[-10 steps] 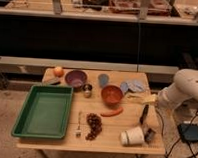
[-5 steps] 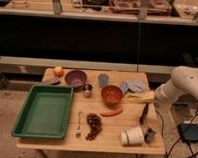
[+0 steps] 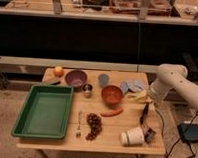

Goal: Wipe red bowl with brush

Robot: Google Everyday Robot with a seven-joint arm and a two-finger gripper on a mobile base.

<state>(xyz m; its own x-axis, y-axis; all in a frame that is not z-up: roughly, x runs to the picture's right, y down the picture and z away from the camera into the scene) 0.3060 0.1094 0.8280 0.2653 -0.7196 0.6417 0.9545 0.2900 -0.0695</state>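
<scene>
White jointed arm (image 3: pixel 173 80) folds over the wooden desk's (image 3: pixel 112 140) right edge. Its gripper (image 3: pixel 151 99), spread wide and empty, hangs near the slim black long-handled brush (image 3: pixel 144 114).

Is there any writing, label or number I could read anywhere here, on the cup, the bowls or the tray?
None readable: no text shows on the white cup, the reddish-brown round bowl or the green plastic tray. The gripper on the white arm hangs by the wooden table's right edge, without lettering.
</scene>
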